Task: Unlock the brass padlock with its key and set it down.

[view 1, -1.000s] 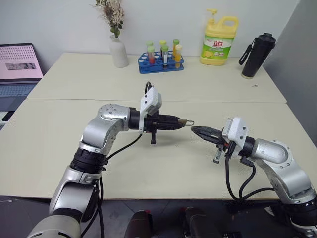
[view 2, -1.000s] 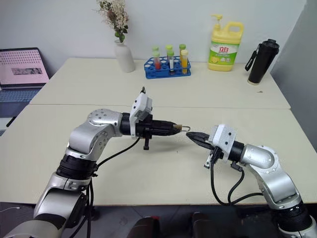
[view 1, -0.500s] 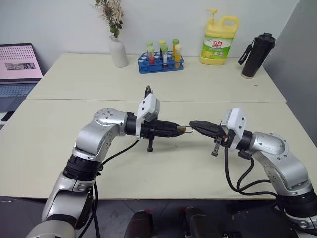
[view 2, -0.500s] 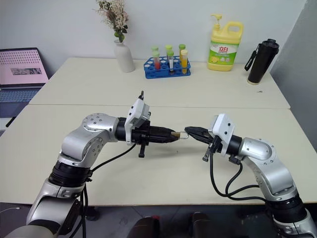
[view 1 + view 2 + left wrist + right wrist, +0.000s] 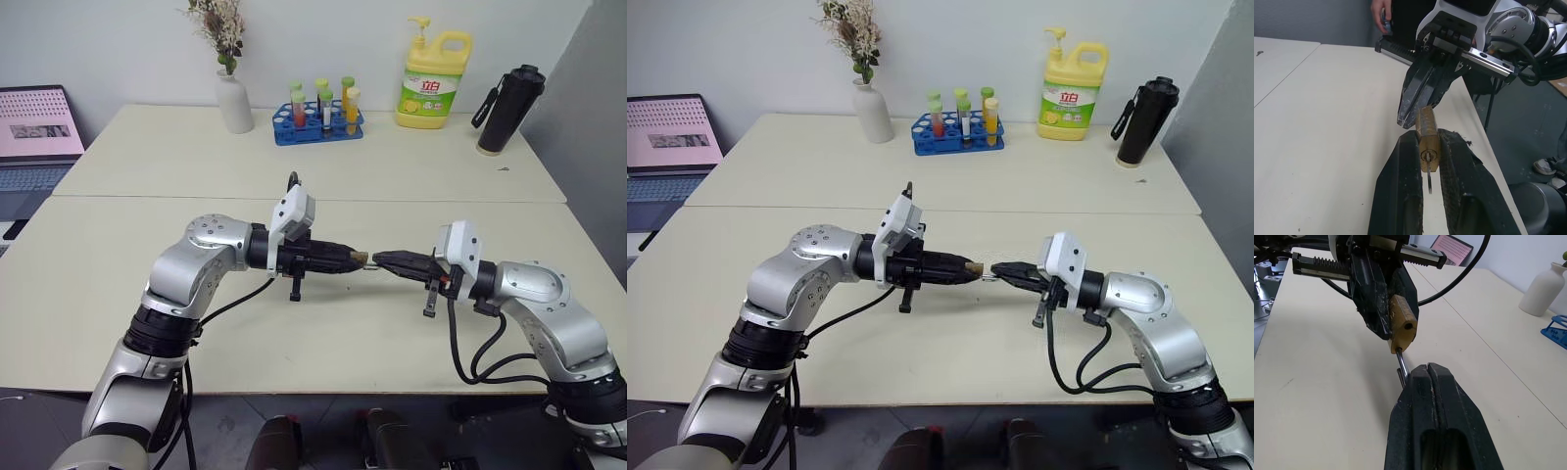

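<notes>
Head views. A pale table (image 5: 118, 284) in two sections, joined by a seam running 9 to 3 o'clock. Above the near section the two arms meet tip to tip. The left gripper (image 5: 355, 259) points toward 3 o'clock, its fingers clamped on the brass padlock (image 5: 361, 259), which juts from the fingertips clear of the tabletop. The right gripper (image 5: 380, 261) points toward 9 o'clock, fingers pressed together, its tip at the padlock's shackle end. On the far section, from 11 to 1 o'clock: a white vase (image 5: 235, 102) with dried flowers, a blue rack of tubes (image 5: 318, 122), a yellow soap bottle (image 5: 431, 80) and a black flask (image 5: 509, 108). A laptop (image 5: 37, 132) stands off the table at 10 o'clock.

Left wrist view. The two black fingers (image 5: 1400, 196) of the left gripper hold the padlock (image 5: 1427, 138) by its flat sides, keyhole end toward the camera. The key (image 5: 1429, 175) shows as a thin grey stub standing out of the keyhole. The right gripper (image 5: 1409, 110) comes in from beyond, its closed tip beside the padlock's far end — contact there cannot be told. A person's hand (image 5: 1382, 13) shows at the far table edge.

Right wrist view. The right gripper's fingers (image 5: 1422, 396) lie shut on a thin silver leg of the shackle (image 5: 1400, 363) — the other shackle hole in the padlock (image 5: 1402, 323) stands empty. The left gripper (image 5: 1382, 308) clasps the padlock's body.
</notes>
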Controlling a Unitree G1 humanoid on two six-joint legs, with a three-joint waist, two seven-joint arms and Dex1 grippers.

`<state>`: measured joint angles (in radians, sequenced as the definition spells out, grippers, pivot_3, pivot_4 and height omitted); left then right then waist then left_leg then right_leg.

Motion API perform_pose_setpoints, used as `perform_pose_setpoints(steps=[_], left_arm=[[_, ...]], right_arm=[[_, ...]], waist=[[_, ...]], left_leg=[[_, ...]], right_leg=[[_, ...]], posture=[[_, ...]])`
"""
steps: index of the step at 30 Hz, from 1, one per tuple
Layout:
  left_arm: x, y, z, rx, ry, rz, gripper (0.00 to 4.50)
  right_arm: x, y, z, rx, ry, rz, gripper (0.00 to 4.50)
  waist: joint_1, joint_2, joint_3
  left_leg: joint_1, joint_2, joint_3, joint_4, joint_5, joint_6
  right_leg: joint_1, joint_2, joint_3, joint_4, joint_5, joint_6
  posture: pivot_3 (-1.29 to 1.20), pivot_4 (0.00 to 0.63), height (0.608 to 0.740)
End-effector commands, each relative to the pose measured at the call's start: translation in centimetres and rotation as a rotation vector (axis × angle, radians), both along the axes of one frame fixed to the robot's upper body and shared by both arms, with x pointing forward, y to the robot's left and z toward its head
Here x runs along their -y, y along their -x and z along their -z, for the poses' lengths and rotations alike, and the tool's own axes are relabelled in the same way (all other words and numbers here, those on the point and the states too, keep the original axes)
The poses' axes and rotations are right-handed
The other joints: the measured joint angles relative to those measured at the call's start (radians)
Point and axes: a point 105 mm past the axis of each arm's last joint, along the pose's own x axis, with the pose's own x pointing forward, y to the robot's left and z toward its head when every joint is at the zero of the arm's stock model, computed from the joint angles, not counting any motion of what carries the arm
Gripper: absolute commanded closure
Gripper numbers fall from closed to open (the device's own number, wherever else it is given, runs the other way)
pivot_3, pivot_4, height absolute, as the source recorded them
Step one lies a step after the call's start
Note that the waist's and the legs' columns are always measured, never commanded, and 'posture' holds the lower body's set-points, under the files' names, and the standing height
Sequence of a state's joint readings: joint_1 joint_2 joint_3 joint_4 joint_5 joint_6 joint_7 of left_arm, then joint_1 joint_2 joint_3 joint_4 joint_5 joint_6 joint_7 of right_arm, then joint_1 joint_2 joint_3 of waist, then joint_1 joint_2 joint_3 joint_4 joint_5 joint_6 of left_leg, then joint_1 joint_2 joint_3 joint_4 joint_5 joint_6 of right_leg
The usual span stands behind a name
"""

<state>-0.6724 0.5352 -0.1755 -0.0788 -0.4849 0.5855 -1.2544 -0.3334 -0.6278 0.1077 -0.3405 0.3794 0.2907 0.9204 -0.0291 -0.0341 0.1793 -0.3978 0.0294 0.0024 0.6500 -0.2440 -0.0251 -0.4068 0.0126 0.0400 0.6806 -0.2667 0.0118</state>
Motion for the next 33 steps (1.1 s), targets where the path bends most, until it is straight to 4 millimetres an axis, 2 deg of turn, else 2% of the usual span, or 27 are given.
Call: perform_pose_setpoints(steps=[1,7,14,17,23,27,28,33], left_arm=[[0.0,0.5,-1.4,0.043,0.02,0.017,4.34],[-0.3,0.3,-1.1,-0.026,0.034,-0.014,4.34],[0.0,0.4,1.3,-0.248,0.044,-0.082,4.34],[0.3,0.7,2.5,-0.324,0.031,-0.104,4.34],[2.0,-0.5,6.5,-0.451,-0.013,-0.251,4.34],[2.3,-1.0,7.5,-0.512,-0.007,-0.287,4.34],[2.3,-1.1,7.7,-0.518,-0.007,-0.294,4.34],[2.4,-1.8,8.6,-0.505,-0.031,-0.315,4.34]], right_arm=[[-0.1,0.1,-0.5,0.03,0.008,-0.023,4.5],[1.0,-0.6,0.3,0.005,0.034,0.05,4.5],[1.9,1.9,2.1,-0.067,0.062,0.058,4.5],[2.1,2.9,2.8,-0.095,0.065,0.064,3.93],[1.9,4.7,3.5,-0.117,0.057,0.079,1.78],[1.5,5.1,3.7,-0.123,0.055,0.076,0.25],[1.4,5.1,3.7,-0.123,0.054,0.078,0.01],[1.2,5.3,4.1,-0.134,0.06,0.082,0.0]], waist=[[0.0,0.0,0.0],[0.0,0.0,0.0],[0.0,0.0,0.0],[0.0,0.0,0.0],[0.001,0.0,0.0],[-0.001,0.0,0.0],[-0.001,0.0,0.0],[0.0,0.0,0.0]], left_leg=[[0.0,0.0,0.0,0.0,0.0,0.0],[0.0,0.0,0.0,0.0,0.0,0.0],[0.0,0.0,0.0,0.0,0.0,0.0],[0.0,0.0,0.0,0.0,0.0,0.0],[0.0,0.0,-0.001,0.0,0.0,0.0],[0.0,0.0,-0.001,0.001,0.0,0.0],[0.0,0.0,-0.001,0.0,0.0,0.0],[0.0,-0.001,0.0,0.0,0.0,0.0]], right_leg=[[0.0,0.0,0.0,0.0,0.0,0.0],[0.0,0.0,0.0,0.0,0.0,0.0],[0.0,0.0,0.0,0.0,0.0,0.0],[0.0,0.0,0.0,0.0,0.0,0.0],[0.0,0.0,0.0,0.0,0.0,0.0],[0.0,0.0,0.0,0.0,0.0,0.001],[0.0,0.0,0.0,0.0,0.0,0.001],[0.0,0.001,0.0,0.0,0.0,0.001]], posture=[[0.0,0.15,0.74],[0.0,0.15,0.74],[0.0,0.15,0.74],[0.0,0.15,0.74],[0.0,0.15,0.74],[0.0,0.15,0.74],[0.0,0.15,0.74],[0.0,0.15,0.74]])
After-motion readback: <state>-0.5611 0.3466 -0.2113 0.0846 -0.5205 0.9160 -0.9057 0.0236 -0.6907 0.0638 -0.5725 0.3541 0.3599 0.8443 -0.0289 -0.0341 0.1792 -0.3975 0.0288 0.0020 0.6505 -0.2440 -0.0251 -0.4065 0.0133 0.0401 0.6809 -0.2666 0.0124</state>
